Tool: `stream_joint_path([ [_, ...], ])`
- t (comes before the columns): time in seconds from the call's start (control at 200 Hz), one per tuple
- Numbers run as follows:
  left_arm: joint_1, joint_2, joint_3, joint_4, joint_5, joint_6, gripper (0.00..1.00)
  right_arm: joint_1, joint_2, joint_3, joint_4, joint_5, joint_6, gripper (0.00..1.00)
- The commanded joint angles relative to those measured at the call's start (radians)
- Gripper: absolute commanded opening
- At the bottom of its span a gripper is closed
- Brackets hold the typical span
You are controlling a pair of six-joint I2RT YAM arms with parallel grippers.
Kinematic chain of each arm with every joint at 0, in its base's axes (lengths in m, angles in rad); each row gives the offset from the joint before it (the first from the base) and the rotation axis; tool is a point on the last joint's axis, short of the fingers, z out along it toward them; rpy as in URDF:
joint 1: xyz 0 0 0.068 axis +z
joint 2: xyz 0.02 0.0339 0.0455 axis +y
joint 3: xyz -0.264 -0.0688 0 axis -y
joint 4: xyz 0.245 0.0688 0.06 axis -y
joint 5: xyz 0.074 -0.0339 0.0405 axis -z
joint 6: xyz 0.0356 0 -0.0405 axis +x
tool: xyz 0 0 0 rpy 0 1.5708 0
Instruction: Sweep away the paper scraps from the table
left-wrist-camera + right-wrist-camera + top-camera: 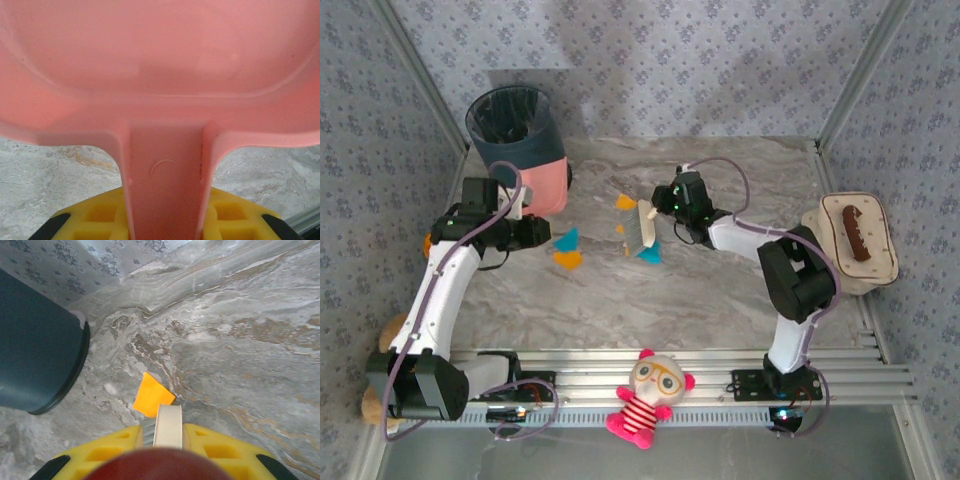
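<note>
Your left gripper is clamped on the flat, smooth handle of the pink plastic dustpan. Its yellow ribbed fingers press the handle from both sides. In the overhead view the dustpan sits at the upper left, its broad scoop just beside a round dark bin lined with a black bag.

Your right gripper is clenched on a brush near the middle of the overhead frame. The brush's pale, rounded back runs up between the yellow fingers in the right wrist view.

The paper scraps lie flat on the table, a grey-white marbled slab with brown veins. They sit in the middle of the overhead frame, between the dustpan and the brush:
- A cyan triangle lies with an orange half-round piece just below it, nearer the dustpan.
- An orange triangle lies just above the brush.
- A cyan bit touches the brush's lower edge.

In the right wrist view one orange, roughly square scrap lies right at the brush tip.

A cream oval tray rests at the right edge, and a striped plush doll lies on the ribbed metal rail at the bottom.
</note>
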Motion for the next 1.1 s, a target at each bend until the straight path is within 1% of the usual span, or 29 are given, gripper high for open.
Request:
stream_joint_path([
  [0.0, -0.011, -0.004, 0.009, -0.001, 0.035, -0.005, 0.00, 0.008, -0.077, -0.021, -0.116, 0.081, -0.120, 0.00],
  [0.105, -0.020, -0.001, 0.007, -0.002, 0.036, -0.004, 0.00, 0.010, -0.129, -0.043, -0.164, 0.121, -0.171, 0.00],
  [0.235, -0.032, 0.004, 0.008, -0.002, 0.035, -0.005, 0.00, 0.008, -0.192, -0.051, -0.216, 0.125, -0.208, 0.00],
  [0.345, -0.039, 0.010, 0.009, 0.000, 0.034, -0.006, 0.00, -0.004, -0.232, -0.050, -0.202, 0.050, -0.214, 0.00],
  [0.455, -0.047, 0.013, 0.011, 0.004, 0.033, -0.007, 0.00, -0.037, -0.233, -0.036, -0.138, -0.057, -0.165, 0.00],
  [0.605, -0.058, 0.018, 0.012, 0.004, 0.033, -0.007, 0.00, -0.071, -0.161, 0.009, -0.038, -0.168, -0.059, 0.00],
  [0.715, -0.060, 0.018, 0.013, 0.005, 0.033, -0.006, 0.00, -0.072, -0.080, 0.068, -0.007, -0.201, -0.027, 0.00],
  [0.735, -0.061, 0.018, 0.013, 0.004, 0.033, -0.006, 0.00, -0.071, -0.064, 0.105, 0.000, -0.209, -0.001, 0.00],
  [0.835, -0.062, 0.019, 0.012, 0.004, 0.032, -0.003, 0.00, -0.073, 0.026, 0.185, 0.015, -0.258, 0.047, 0.00],
  [0.994, -0.063, 0.024, 0.011, -0.002, 0.034, 0.005, 0.00, -0.071, 0.152, 0.293, 0.056, -0.287, 0.107, 0.00],
  [1.094, -0.063, 0.027, 0.012, -0.005, 0.034, 0.010, 0.00, -0.067, 0.212, 0.345, 0.082, -0.280, 0.143, 0.00],
])
